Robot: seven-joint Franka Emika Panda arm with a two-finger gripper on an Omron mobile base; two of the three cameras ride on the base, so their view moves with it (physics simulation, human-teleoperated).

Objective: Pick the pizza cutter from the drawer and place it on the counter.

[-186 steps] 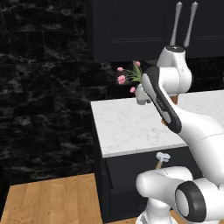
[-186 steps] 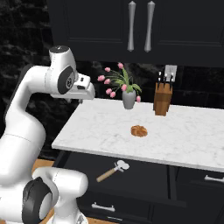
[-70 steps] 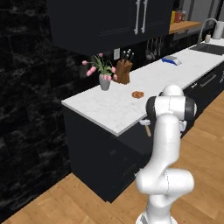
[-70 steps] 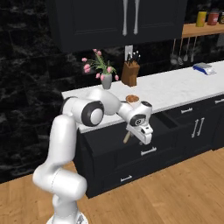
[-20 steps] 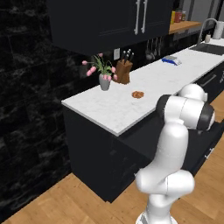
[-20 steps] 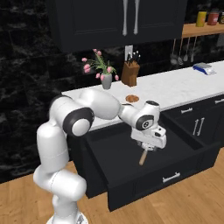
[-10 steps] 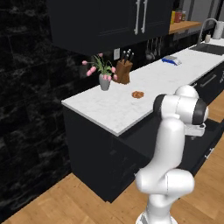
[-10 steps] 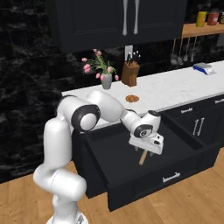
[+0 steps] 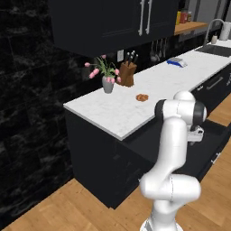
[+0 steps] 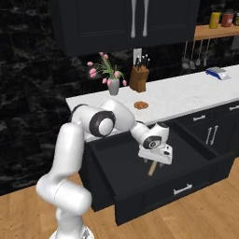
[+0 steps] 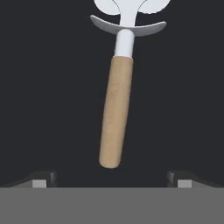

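Hand view: the pizza cutter (image 11: pixel 115 100) is seen lying flat on the dark floor of the drawer (image 10: pixel 200 161), wooden handle pointing back toward the camera, pale head at the far end. The fingers (image 11: pixel 43 179) are spread wide, nothing held, and the handle's near end sits between them but slightly off-centre. A closing grip could be expected to catch only the rounded butt of the handle, so the tool may be squeezed out or tipped. From the right base view, the arm is folded low off the counter (image 10: pixel 186 98), the gripper (image 10: pixel 153 164) aimed down into the open drawer just above the handle.
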